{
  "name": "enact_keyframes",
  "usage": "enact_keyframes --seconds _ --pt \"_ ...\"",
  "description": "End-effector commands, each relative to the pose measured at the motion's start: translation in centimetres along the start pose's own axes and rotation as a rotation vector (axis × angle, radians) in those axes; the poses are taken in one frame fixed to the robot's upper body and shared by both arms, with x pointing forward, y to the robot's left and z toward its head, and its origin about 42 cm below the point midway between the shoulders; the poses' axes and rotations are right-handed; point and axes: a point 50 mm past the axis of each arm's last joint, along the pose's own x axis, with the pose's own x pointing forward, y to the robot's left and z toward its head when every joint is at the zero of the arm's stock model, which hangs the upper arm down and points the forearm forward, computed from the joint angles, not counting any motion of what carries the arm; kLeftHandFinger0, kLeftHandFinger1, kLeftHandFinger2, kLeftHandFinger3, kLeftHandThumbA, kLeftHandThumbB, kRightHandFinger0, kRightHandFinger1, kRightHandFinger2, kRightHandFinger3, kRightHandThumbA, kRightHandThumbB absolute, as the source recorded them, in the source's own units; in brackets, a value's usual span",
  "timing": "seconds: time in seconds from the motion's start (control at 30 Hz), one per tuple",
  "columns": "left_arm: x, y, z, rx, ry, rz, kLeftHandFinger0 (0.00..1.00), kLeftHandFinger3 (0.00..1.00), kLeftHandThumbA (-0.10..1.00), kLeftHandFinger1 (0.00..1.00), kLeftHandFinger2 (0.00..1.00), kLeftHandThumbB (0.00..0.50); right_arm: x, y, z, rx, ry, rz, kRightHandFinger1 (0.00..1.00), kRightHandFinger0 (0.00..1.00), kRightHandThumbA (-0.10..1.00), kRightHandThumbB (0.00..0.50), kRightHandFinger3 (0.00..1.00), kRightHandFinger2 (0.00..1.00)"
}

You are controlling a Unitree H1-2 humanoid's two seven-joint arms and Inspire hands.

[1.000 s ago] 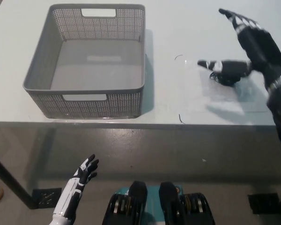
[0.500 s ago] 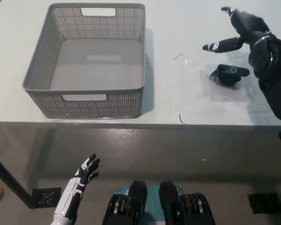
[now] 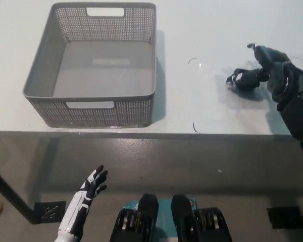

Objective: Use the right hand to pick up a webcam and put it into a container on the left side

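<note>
Webcam (image 3: 244, 79) sits on the table (image 3: 202, 30), right of the grey basket (image 3: 141, 113). Right hand (image 3: 272, 68) has dropped onto it since half a second ago; grasp likely starting. Fingers overlap the webcam, closure cannot be told. Left hand (image 3: 88, 189) idle below the table edge, fingers spread.
</note>
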Motion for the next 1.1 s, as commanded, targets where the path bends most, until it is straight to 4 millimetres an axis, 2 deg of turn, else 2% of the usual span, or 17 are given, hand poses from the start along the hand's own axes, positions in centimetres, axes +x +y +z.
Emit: enact_keyframes --seconds 0.0,0.13,0.2,0.33,0.47,0.57,0.63,0.67,0.7,0.73,0.77,0.8,0.83,0.87,0.9,1.0,1.07 --pt "0.4 0.2 1.2 0.007 -0.069 -0.007 0.98 1.0 1.0 1.0 1.0 0.104 0.3 -3.1 2.2 0.007 -0.078 -0.101 1.0 1.0 0.94 0.498 1.0 1.0" --pt "0.6 0.3 1.2 0.007 -0.07 -0.007 0.98 1.0 1.0 1.0 1.0 0.103 0.4 -1.6 1.4 0.021 -0.06 -0.074 1.0 1.0 0.91 0.483 1.0 1.0" --pt "0.7 0.3 1.2 0.013 -0.074 -0.009 0.98 1.0 1.0 1.0 1.0 0.098 0.4 -0.6 1.0 0.033 -0.05 -0.054 1.0 1.0 0.9 0.499 1.0 1.0" --pt "0.6 0.3 1.1 0.007 -0.072 -0.012 0.98 1.0 1.0 1.0 1.0 0.102 0.4 1.3 0.4 0.059 -0.04 -0.019 1.0 1.0 0.91 0.5 1.0 1.0" --pt "0.9 0.3 1.2 0.005 -0.07 -0.009 0.99 1.0 1.0 1.0 1.0 0.112 0.3 2.6 0.2 0.09 -0.062 -0.014 1.0 1.0 0.88 0.458 1.0 1.0" --pt "1.2 0.4 1.3 0.008 -0.075 -0.008 0.98 1.0 1.0 1.0 1.0 0.119 0.3 2.8 0.1 0.1 -0.079 -0.018 1.0 1.0 0.85 0.432 1.0 1.0" --pt "1.3 0.5 1.4 0.02 -0.08 -0.007 0.97 1.0 1.0 1.0 1.0 0.109 0.3 3.1 0.0 0.131 -0.082 -0.035 1.0 1.0 0.75 0.412 1.0 1.0" --pt "1.3 0.5 1.4 0.016 -0.077 -0.006 0.97 1.0 1.0 1.0 1.0 0.105 0.2 3.1 -0.1 0.147 -0.081 -0.051 0.84 0.76 0.63 0.348 1.0 0.92" --pt "1.3 0.5 1.4 0.015 -0.077 -0.005 0.97 1.0 1.0 1.0 1.0 0.102 0.2 3.1 -0.1 0.149 -0.083 -0.061 0.66 0.59 0.51 0.289 0.94 0.72" --pt "1.3 0.6 1.4 0.013 -0.076 -0.005 0.97 1.0 1.0 1.0 1.0 0.102 0.2 3.2 -0.1 0.153 -0.087 -0.081 0.51 0.44 0.33 0.273 0.75 0.57" --pt "1.3 0.5 1.5 0.013 -0.077 -0.003 0.97 1.0 1.0 1.0 1.0 0.101 0.1 3.3 -0.2 0.17 -0.1 -0.117 0.26 0.18 0.08 0.255 0.48 0.37" --pt "1.3 0.5 1.5 0.013 -0.078 -0.002 0.97 1.0 1.0 1.0 1.0 0.101 0.1 3.3 -0.2 0.173 -0.103 -0.124 0.21 0.1 0.0 0.249 0.42 0.32" --pt "1.5 0.6 1.5 0.014 -0.085 -0.004 0.97 1.0 1.0 1.0 1.0 0.093 0.0 3.3 -0.3 0.205 -0.118 -0.169 0.07 0.0 -0.1 0.214 0.29 0.28" --pt "1.6 0.6 1.5 0.002 -0.082 -0.002 0.98 1.0 1.0 1.0 1.0 0.099 0.0 3.2 -0.3 0.224 -0.122 -0.186 0.15 0.0 -0.1 0.18 0.42 0.46" --pt "1.7 0.7 1.5 0.006 -0.083 -0.002 0.98 1.0 1.0 1.0 1.0 0.104 0.0 3.1 -0.4 0.239 -0.132 -0.208 0.31 0.0 -0.1 0.174 0.66 0.73" --pt "1.8 0.9 1.6 0.017 -0.082 -0.005 0.97 1.0 1.0 1.0 1.0 0.108 0.0 2.8 -0.3 0.278 -0.145 -0.239 0.39 0.0 -0.1 0.167 0.84 0.82" --pt "1.7 0.8 1.6 0.01 -0.077 -0.003 0.97 1.0 1.0 1.0 1.0 0.108 -0.1 2.7 -0.4 0.295 -0.149 -0.243 0.41 0.0 -0.1 0.164 0.85 0.84"
